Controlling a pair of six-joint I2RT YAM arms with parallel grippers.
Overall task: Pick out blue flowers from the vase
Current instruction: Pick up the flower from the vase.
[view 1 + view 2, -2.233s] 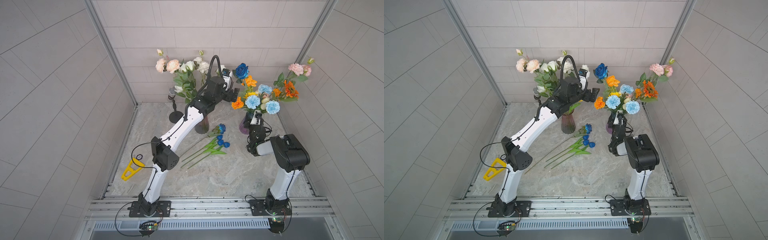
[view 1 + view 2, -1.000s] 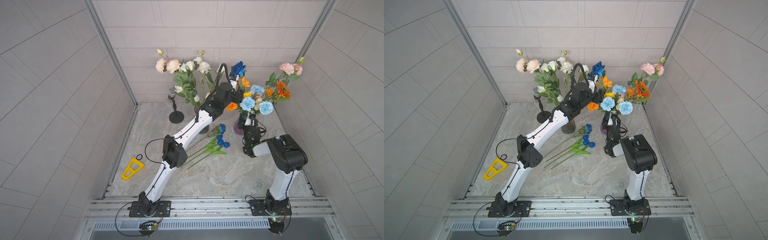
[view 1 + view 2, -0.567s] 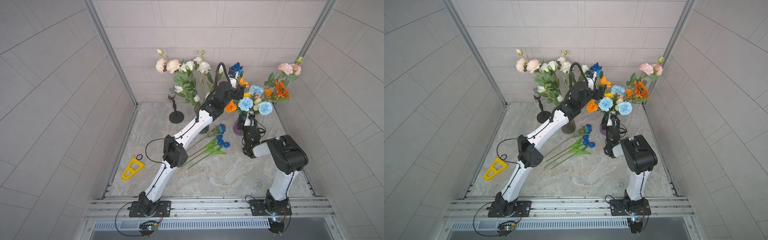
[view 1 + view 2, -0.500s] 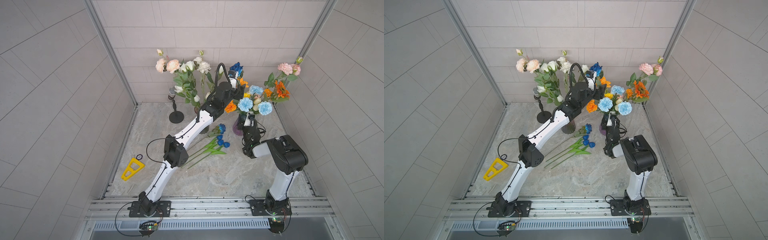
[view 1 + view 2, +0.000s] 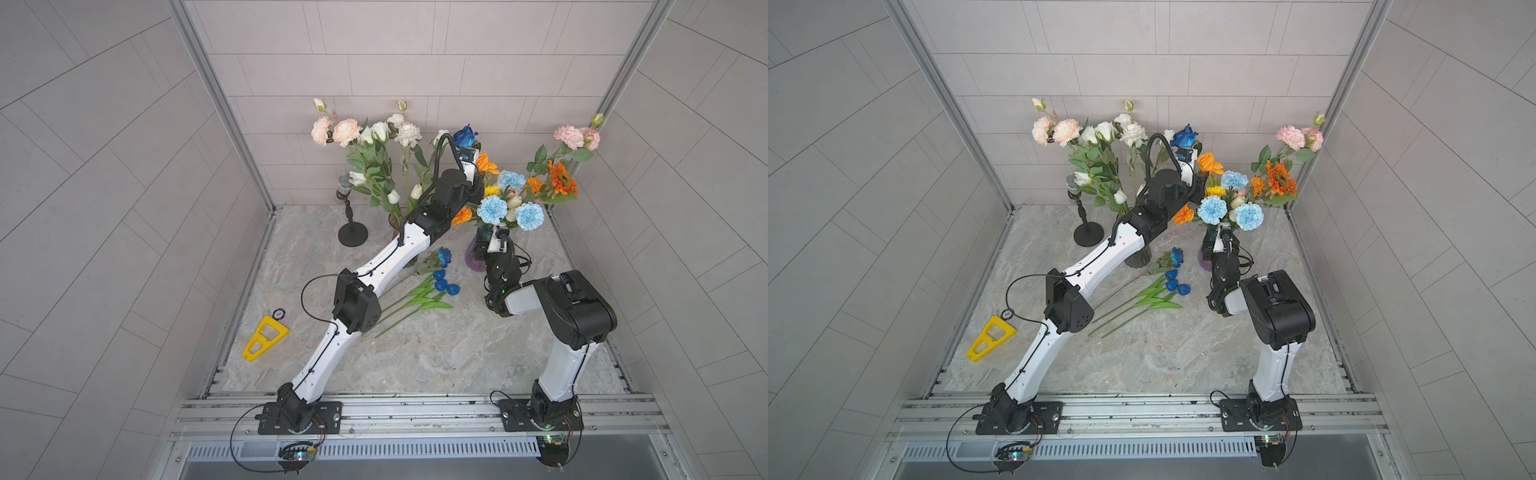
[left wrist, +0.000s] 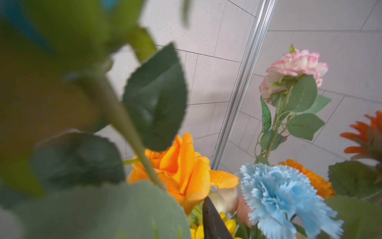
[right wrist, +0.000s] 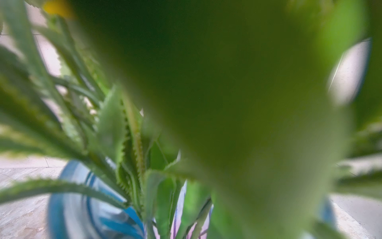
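Left gripper buried among mixed artificial blooms; jaw gap unreadable. Right gripper masked under pale blue frilly carnations at purple glass vase. Right wrist view: blurred green leaf blocks most of frame.

Left arm: stretched far forward and upward from its base, elbow raised, wrist high at the rear.
Left gripper: one dark finger shows in the wrist view; jaw spacing indeterminable.
Right arm: folded, elbow high, forearm angled forward and down.
Right gripper: low, jaws obscured.
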